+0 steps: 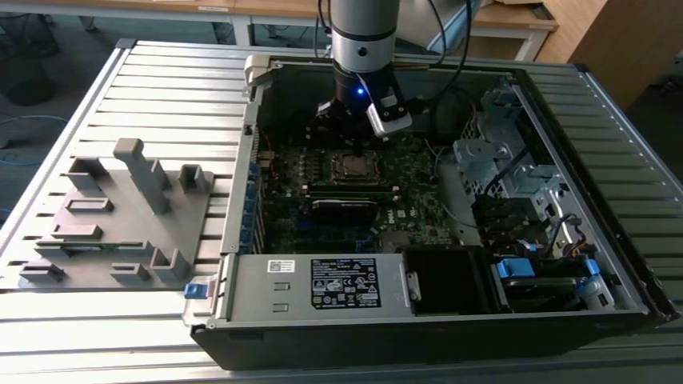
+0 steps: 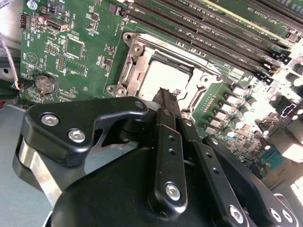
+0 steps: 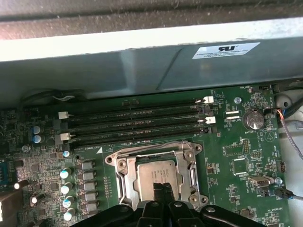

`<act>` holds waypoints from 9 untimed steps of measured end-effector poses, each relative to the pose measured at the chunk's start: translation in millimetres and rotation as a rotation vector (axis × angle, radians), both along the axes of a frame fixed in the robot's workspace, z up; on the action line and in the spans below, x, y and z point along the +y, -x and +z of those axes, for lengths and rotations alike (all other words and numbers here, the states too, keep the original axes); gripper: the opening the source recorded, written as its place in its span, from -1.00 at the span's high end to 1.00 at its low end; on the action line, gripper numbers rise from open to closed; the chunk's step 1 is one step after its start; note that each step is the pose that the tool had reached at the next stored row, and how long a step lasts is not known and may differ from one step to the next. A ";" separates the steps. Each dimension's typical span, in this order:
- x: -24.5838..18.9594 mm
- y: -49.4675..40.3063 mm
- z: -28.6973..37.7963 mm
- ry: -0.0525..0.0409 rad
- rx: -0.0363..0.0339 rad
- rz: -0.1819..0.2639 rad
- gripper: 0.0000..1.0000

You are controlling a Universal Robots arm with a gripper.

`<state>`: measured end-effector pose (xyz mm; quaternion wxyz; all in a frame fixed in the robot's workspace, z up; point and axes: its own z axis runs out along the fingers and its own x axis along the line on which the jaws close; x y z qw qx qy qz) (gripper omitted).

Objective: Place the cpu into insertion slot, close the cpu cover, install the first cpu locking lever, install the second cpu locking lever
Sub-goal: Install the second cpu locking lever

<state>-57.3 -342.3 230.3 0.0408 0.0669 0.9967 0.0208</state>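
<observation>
The cpu (image 2: 158, 75) (image 3: 152, 171), a dull silver square, sits in the socket on the green motherboard (image 2: 85, 28). The cpu cover (image 2: 135, 51) (image 3: 124, 177), a thin silver frame, lies flat around it. My gripper (image 2: 166, 92) (image 3: 163, 187) is shut, its black fingertips pressed together with nothing seen between them. It is right over the cpu's near edge; I cannot tell whether it touches. In the exterior view the gripper (image 1: 357, 146) hangs straight down over the cpu (image 1: 356, 165) inside the open computer case (image 1: 245, 232).
Black memory slots (image 3: 137, 120) run beside the socket, next to the grey case wall (image 3: 142, 71). A coin battery (image 3: 252, 119) lies farther off. A power supply (image 1: 320, 284) and a metal drive cage (image 1: 501, 160) crowd the case. A grey fixture (image 1: 117, 216) stands on the exterior view's left.
</observation>
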 end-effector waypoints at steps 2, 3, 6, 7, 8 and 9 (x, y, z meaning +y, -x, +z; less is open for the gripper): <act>0.0 0.0 1.1 -0.0003 -0.0002 0.000 0.80; 0.0 0.0 1.7 -0.0003 -0.0002 0.000 0.80; 0.1 0.0 2.4 -0.0006 -0.0004 0.000 0.80; 0.1 0.0 2.4 -0.0007 -0.0004 0.000 0.80; 0.0 0.0 2.8 -0.0004 -0.0002 0.000 0.80; 0.0 0.0 3.0 -0.0004 -0.0003 0.000 0.80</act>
